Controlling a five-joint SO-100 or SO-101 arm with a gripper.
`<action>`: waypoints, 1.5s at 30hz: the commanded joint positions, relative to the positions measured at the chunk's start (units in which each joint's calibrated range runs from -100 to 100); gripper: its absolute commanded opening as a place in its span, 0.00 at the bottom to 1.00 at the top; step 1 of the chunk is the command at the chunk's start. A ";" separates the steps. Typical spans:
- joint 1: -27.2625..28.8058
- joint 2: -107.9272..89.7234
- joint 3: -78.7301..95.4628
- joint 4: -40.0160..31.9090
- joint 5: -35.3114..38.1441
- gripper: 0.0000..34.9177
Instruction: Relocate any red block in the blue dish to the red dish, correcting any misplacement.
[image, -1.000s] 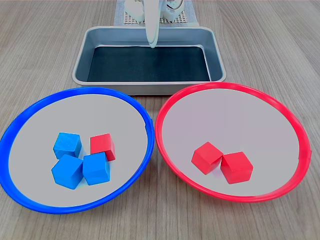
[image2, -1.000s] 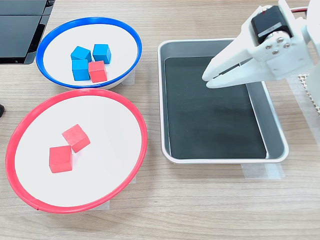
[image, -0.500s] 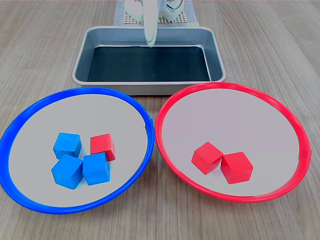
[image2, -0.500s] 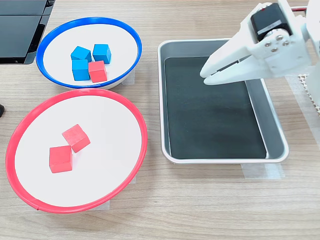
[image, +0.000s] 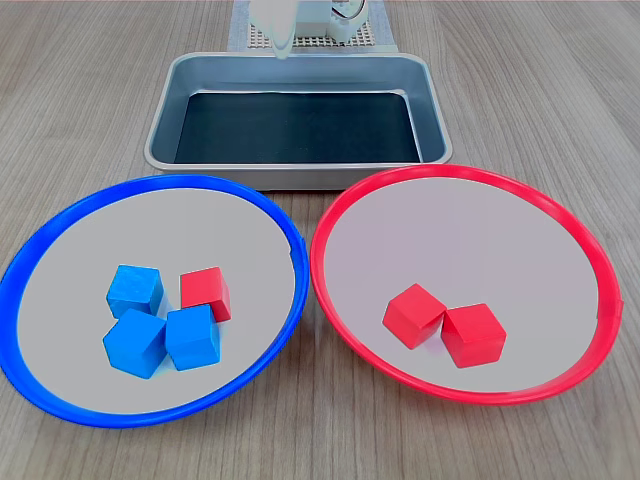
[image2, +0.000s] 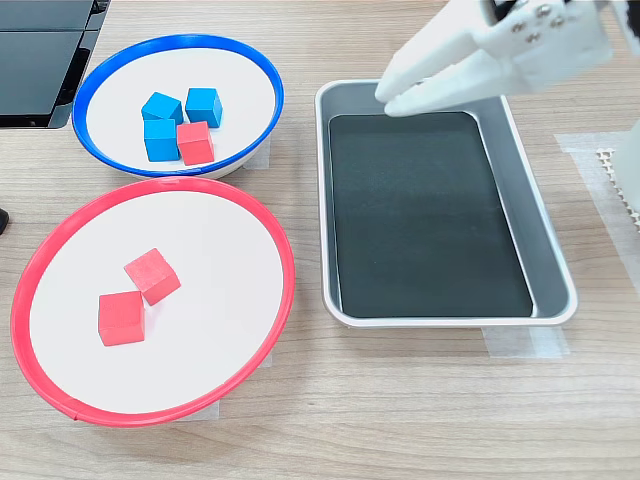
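**Stray cube waits in the wrong dish**

The small plain red cube (image: 205, 293) sits in the round blue-rimmed dish (image: 262, 205), touching the blue cubes (image: 150, 320). It looks rigid, light and smooth-faced; its free sides toward the round red-rimmed dish (image: 330, 215) seem best to pinch. The white plastic pincer (image2: 392, 96) hangs empty above the rectangular metal tray (image2: 325, 200), jaws barely parted, angled downward, well apart from the cube.

wooden table (image: 560, 90), metal tray (image: 432, 110) (rectangular), blue dish (image: 150, 183), red dish (image: 560, 215)
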 joint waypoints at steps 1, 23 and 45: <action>0.21 14.51 -16.28 -0.55 3.71 0.01; 3.50 68.50 -62.16 -2.04 42.64 0.01; 5.95 81.97 -66.16 -7.32 51.28 0.22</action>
